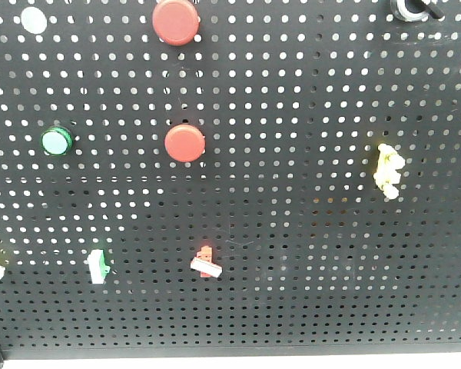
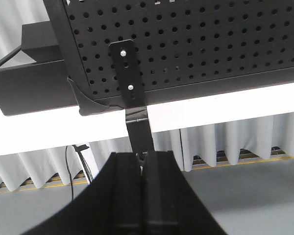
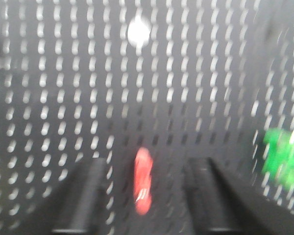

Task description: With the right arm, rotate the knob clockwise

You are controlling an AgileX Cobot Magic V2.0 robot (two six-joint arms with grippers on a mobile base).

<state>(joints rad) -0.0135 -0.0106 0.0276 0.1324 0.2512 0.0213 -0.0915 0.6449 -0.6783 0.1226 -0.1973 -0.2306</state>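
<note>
With jaws spread and framing a blurred red toggle, the right gripper looks lined up with the knob, so it should move straight in on it, then pinch before twisting clockwise.
</note>
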